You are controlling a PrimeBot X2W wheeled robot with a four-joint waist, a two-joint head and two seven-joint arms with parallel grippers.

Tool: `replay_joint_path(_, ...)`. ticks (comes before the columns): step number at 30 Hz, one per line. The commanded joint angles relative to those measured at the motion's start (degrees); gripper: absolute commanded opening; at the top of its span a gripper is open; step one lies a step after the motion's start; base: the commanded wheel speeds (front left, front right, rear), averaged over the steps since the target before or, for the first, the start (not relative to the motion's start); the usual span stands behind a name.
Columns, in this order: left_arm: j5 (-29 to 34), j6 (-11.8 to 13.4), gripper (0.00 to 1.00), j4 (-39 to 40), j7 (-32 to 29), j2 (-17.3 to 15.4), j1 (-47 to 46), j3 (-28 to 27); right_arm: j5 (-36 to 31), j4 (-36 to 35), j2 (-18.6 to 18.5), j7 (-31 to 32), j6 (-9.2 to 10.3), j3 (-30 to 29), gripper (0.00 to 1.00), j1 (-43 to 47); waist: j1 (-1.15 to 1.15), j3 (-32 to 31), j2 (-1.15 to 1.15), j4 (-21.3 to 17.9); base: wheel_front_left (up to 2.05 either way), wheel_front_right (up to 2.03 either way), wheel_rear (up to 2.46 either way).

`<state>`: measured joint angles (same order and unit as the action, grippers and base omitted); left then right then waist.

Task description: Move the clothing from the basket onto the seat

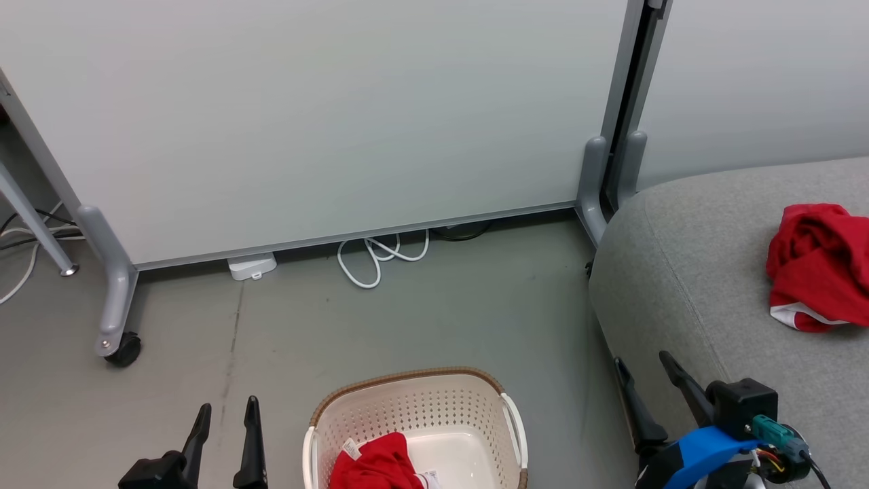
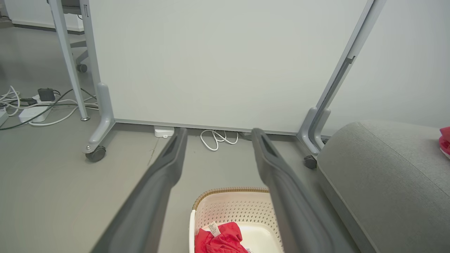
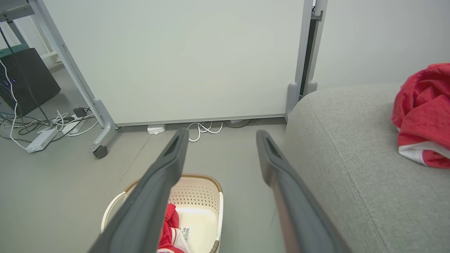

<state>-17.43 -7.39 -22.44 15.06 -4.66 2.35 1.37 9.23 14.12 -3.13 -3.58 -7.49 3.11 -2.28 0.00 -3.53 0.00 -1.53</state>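
Observation:
The cream basket (image 1: pixel 414 401) stands on the floor at the bottom centre, and a red piece of clothing (image 1: pixel 377 465) lies in its left half. The same basket (image 2: pixel 228 207) and red garment (image 2: pixel 219 239) appear low in the left wrist view, and the basket (image 3: pixel 197 191) sits below my fingers in the right wrist view. Another red garment (image 1: pixel 818 265) lies bunched on the grey seat (image 1: pixel 679 285) at the right. My left gripper (image 1: pixel 227 414) hangs open left of the basket. My right gripper (image 1: pixel 641 367) is open and empty by the seat's left edge.
A pale partition panel (image 1: pixel 326 122) on castor legs (image 1: pixel 122 346) stands behind the basket. A white cable (image 1: pixel 380 255) loops on the floor under it. More cables and a power strip (image 3: pixel 42 138) lie at the far left.

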Motion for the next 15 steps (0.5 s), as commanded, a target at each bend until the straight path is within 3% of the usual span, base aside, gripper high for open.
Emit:
replay_joint_path(1,-0.15,-0.13,1.00,-0.01,0.21,0.10,0.56,-0.11,0.19,-0.22,0.20,0.08,-0.01,0.11,1.00,0.18,0.00,0.27,0.00,-0.34,0.00,0.00,0.00)
replay_joint_path(10,-0.27,-0.13,1.00,-1.99,0.21,-0.50,-1.94,1.72,0.62,-0.27,0.22,0.18,-0.01,2.21,1.00,-1.80,0.00,3.83,0.00,-3.34,0.00,0.00,0.00)
replay_joint_path(15,-0.65,-0.13,1.00,-4.64,0.21,-1.48,-6.25,3.57,0.89,-0.92,0.22,-0.54,-0.01,4.22,1.00,-4.96,0.00,10.73,0.00,-6.21,0.00,0.00,0.00)
